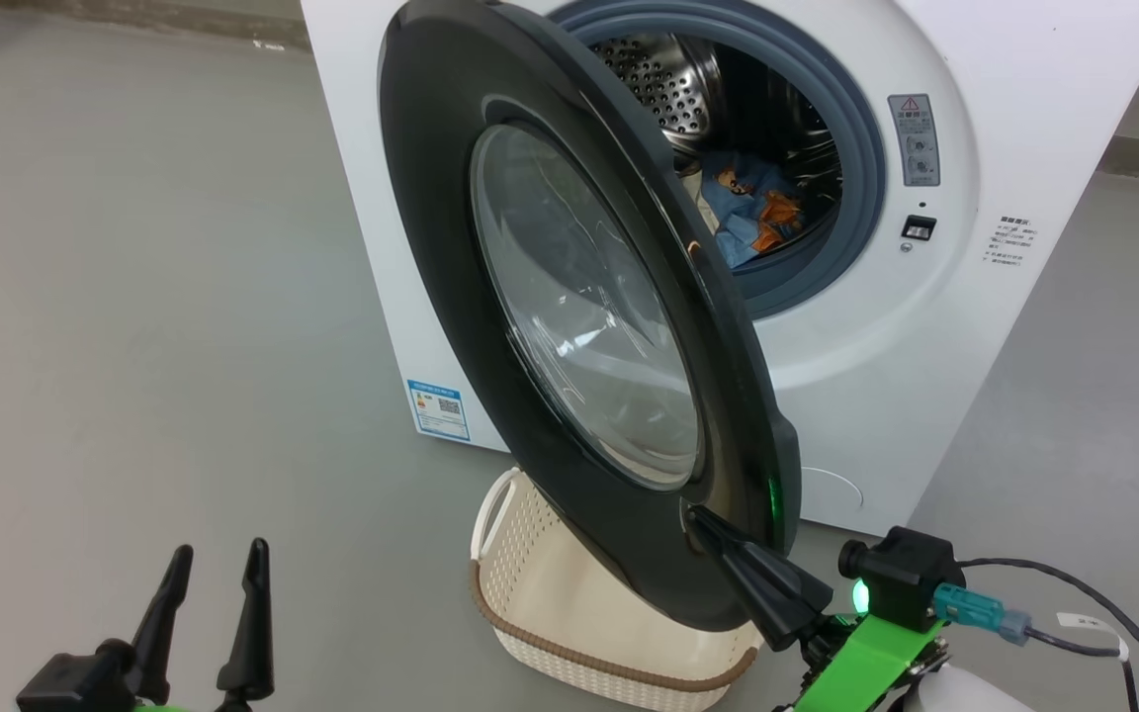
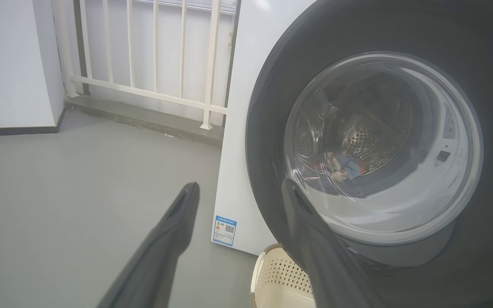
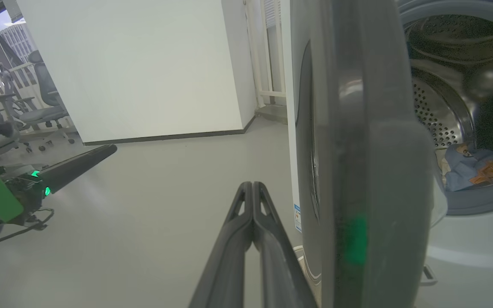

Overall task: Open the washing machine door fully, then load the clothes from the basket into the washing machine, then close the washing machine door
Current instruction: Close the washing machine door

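Head view, nearest first. At 7 o'clock the left gripper (image 1: 216,556) has its fingers spread apart and holds nothing, over the grey floor (image 1: 134,316). At 5 o'clock the right gripper (image 1: 700,521) has its fingers pressed together with nothing between them. Its tips are at the lower outer face of the washing machine door (image 1: 579,316); can't tell if they touch. At 6 o'clock the basket (image 1: 540,578) sits on the floor, just under the door's lower edge and in front of the washing machine (image 1: 866,376). The door is at centre, swung partway out. A blue label sticker (image 1: 439,408) is low on the machine front, at the door's 8 o'clock. Farthest, at 1 o'clock, the clothes (image 1: 752,213) lie in the bottom of the steel drum (image 1: 668,79), blue with orange patches. In the right wrist view the door is edge-on, with the closed fingers at its 9 o'clock.
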You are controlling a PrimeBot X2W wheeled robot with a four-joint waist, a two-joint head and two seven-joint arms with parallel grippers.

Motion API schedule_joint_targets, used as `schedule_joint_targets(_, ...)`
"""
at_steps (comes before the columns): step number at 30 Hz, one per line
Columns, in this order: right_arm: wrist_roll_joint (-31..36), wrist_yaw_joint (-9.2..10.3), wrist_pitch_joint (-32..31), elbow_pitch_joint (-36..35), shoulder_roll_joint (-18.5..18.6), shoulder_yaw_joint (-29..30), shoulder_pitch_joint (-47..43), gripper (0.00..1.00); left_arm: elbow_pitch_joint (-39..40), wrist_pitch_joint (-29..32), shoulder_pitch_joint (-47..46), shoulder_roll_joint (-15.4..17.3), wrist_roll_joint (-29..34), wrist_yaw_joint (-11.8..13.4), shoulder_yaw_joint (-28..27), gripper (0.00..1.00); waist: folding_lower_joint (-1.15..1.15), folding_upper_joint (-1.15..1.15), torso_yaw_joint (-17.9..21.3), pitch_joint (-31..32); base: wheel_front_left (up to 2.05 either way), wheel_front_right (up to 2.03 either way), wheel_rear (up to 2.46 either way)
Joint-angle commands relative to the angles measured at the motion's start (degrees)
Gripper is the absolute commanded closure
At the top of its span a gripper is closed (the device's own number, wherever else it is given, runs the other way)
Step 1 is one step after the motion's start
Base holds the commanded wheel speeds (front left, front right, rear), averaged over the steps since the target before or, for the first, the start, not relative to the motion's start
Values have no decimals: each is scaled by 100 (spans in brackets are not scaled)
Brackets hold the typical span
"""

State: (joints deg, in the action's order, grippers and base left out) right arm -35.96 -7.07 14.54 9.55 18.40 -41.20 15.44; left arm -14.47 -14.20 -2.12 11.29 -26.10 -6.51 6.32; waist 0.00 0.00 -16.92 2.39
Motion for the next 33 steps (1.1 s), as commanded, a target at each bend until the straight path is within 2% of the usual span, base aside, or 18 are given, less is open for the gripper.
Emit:
schedule_joint_targets(1, -96, -42, 46, 43, 12, -84, 220, 100, 125, -39, -150, 102, -34, 38, -173, 0, 0, 0, -9, -18, 0, 0, 0)
schedule_joint_targets(8, -184, -42, 46, 476, 44, -47, 338, 100, 136, -38, -167, 107, -40, 59, -140, 0, 0, 0, -33, -69, 0, 0, 0)
schedule_joint_targets(15, -186, -42, 46, 738, 193, 249, 372, 100, 177, -39, -182, 97, -56, 76, -92, 0, 0, 0, -66, -248, 0, 0, 0)
schedule_joint_targets(29, -87, -42, 46, 1137, 675, 1325, 1190, 100, 306, -56, -669, -38, 37, 93, 85, 0, 0, 0, -138, -1343, 0, 0, 0)
schedule_joint_targets(33, -107, -42, 46, 1248, 788, 1454, 1516, 100, 314, -63, -819, -74, 78, 91, 115, 0, 0, 0, -151, -1607, 0, 0, 0)
